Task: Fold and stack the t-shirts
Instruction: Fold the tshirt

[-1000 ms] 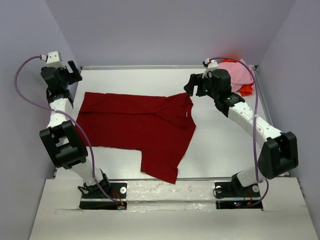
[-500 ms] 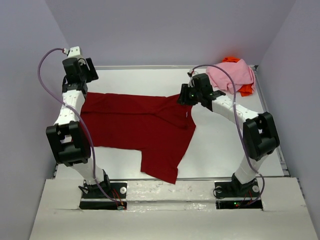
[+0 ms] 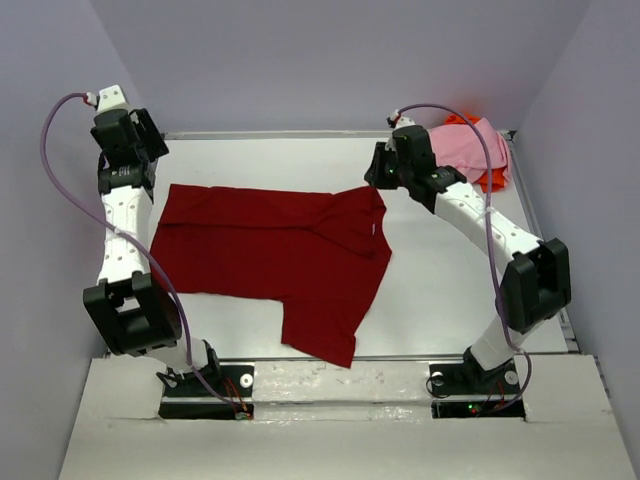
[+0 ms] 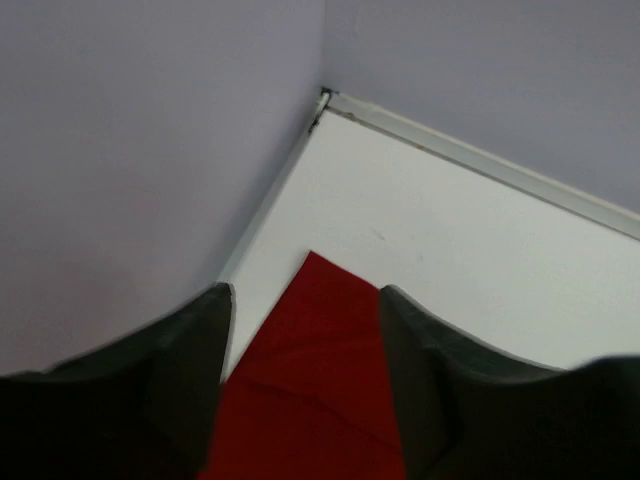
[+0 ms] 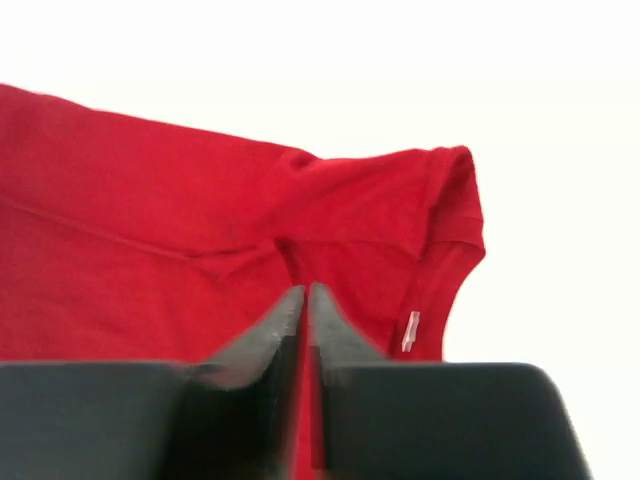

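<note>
Dark red t-shirt (image 3: pixel 270 250) lies spread flat on the white table (image 3: pixel 450 290), one sleeve reaching toward the near edge. A small white tag (image 5: pixel 410 332) sits inside its collar; any writing on it is too blurred to read. The pink t-shirt (image 3: pixel 465 145) lies bunched on the orange t-shirt (image 3: pixel 492 180) in the far right corner. Since half a second ago the left fingers (image 4: pixel 190 370) have swung back toward the left wall; they stand wide apart, empty, above the shirt's far left corner. The right fingers (image 5: pixel 265 340) have drawn slightly toward the far edge and are pressed almost together, holding nothing, above the collar. The shirt has not shifted.
</note>
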Available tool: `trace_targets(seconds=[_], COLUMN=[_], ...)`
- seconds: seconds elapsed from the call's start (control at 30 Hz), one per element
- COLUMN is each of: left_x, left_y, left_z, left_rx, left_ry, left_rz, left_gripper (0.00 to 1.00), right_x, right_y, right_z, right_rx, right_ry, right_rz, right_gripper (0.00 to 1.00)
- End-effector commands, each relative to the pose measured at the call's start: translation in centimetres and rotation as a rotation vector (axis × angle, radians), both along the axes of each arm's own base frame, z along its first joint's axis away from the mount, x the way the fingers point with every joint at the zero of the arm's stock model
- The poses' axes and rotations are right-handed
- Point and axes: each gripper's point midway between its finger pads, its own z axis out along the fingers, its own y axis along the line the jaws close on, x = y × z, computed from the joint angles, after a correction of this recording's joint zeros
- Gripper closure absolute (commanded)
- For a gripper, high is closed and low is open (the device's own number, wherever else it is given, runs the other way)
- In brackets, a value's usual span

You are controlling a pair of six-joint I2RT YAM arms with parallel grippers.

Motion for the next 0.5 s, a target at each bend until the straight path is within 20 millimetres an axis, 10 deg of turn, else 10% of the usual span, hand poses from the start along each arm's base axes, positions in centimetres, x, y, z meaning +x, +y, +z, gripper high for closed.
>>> trace_targets(seconds=[0.0,0.13,0.47], left_x=[-0.2,-0.9,-4.4], left_y=[-2.4,-3.0,-5.4], left_z=[0.4,-2.1,-2.0], left_rx=[-0.043,-0.084,-0.107], left_ry=[-0.03,0.028,0.021], left_rz=[-0.136,-0.146,-0.181], left_gripper=[0.16,0.09,0.04], right_x=[-2.2,-3.1,-0.3], right_y=[2.8,5.2,7.4], right_z=[3.1,-0.7,-8.1], right_rx=[0.186,0.176,0.027], right_ry=[-0.026,0.036,0.165], right_rz=[0.116,0.241,0.247], right_gripper=[0.67,0.45,0.39])
